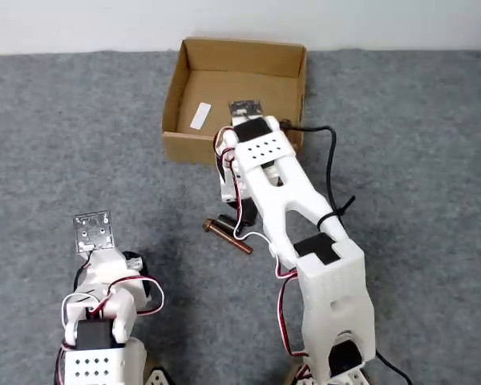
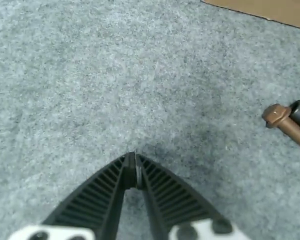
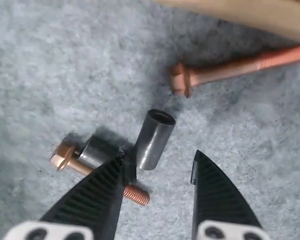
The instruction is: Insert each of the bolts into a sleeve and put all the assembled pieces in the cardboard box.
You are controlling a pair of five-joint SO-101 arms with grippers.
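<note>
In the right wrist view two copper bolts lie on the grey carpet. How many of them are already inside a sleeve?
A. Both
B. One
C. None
C: one bolt lies bare alongside a dark sleeve, while the other bolt lies bare beside the cardboard box, and a second sleeve lies empty between them.

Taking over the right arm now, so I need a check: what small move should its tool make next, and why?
Probably ease the right tool down and shut it on a loose sleeve. The jaws stand open with that empty sleeve lying just beyond their tips, and a bare bolt lies near the cardboard box, not yet sleeved. The other bolt is bare too, with a sleeve lying next to it.
</note>
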